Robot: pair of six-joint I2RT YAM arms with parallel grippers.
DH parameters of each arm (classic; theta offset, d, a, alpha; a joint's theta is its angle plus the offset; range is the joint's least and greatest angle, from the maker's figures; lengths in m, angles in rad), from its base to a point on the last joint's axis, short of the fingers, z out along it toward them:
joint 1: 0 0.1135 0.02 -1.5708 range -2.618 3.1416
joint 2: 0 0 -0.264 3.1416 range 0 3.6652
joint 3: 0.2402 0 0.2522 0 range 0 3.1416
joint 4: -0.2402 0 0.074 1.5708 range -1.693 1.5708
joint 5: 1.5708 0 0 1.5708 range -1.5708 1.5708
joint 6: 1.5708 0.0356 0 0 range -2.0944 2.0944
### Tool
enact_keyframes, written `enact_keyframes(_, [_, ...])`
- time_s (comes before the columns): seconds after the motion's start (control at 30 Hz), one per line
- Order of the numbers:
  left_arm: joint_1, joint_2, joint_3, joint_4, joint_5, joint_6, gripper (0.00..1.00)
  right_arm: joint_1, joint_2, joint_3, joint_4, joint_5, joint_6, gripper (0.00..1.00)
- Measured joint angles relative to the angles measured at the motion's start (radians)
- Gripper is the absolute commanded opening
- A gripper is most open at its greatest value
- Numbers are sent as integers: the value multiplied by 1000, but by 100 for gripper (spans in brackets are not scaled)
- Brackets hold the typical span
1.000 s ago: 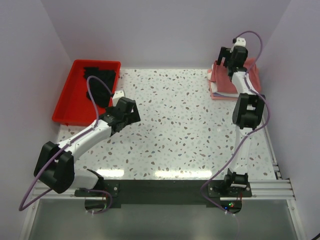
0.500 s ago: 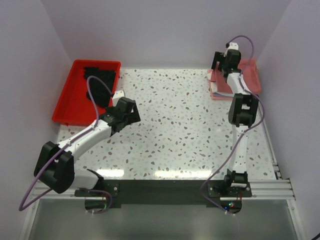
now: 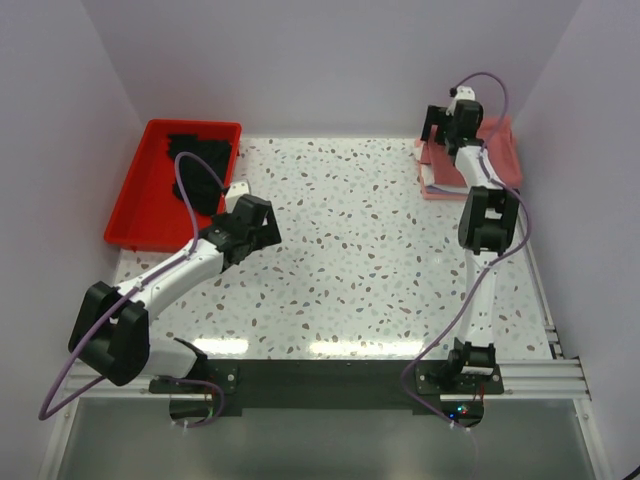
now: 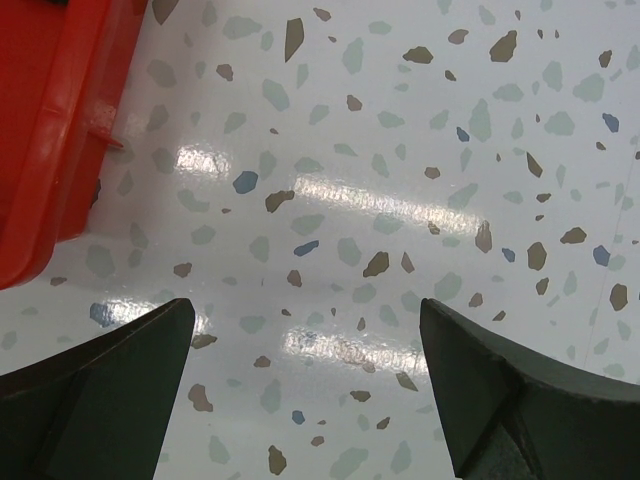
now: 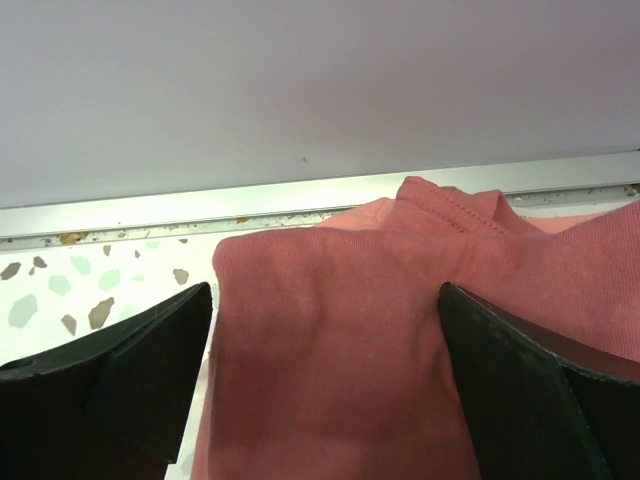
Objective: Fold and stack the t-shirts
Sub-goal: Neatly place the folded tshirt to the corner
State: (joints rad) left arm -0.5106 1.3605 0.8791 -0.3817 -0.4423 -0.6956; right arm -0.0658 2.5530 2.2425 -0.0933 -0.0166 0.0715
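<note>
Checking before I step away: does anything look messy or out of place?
Nothing spilled or damaged. The black shirt lies crumpled in the red tray, and the top pink shirt bunches up at its far edge.

Bright overhead light throws glare streaks across the glossy table point(image 4: 330, 190); shadows soft, focus sharp.

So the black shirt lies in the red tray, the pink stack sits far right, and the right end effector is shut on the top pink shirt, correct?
Not quite. The right end effector is open, fingers spread wide over the top pink shirt, as the right wrist view shows. The black shirt in the red tray and the pink stack far right are as stated.
</note>
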Motion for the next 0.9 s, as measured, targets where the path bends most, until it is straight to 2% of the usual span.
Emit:
enact_keyframes(0.1, [0, 0, 0, 0, 6, 0, 100, 5, -53, -42, 3, 4, 0, 99])
enact_keyframes(0.37, [0, -3, 0, 7, 24, 0, 100, 30, -261, -208, 93, 151, 10, 99])
enact_keyframes(0.9, [0, -18, 0, 36, 47, 0, 100, -29, -242, -257, 135, 297, 43, 99])
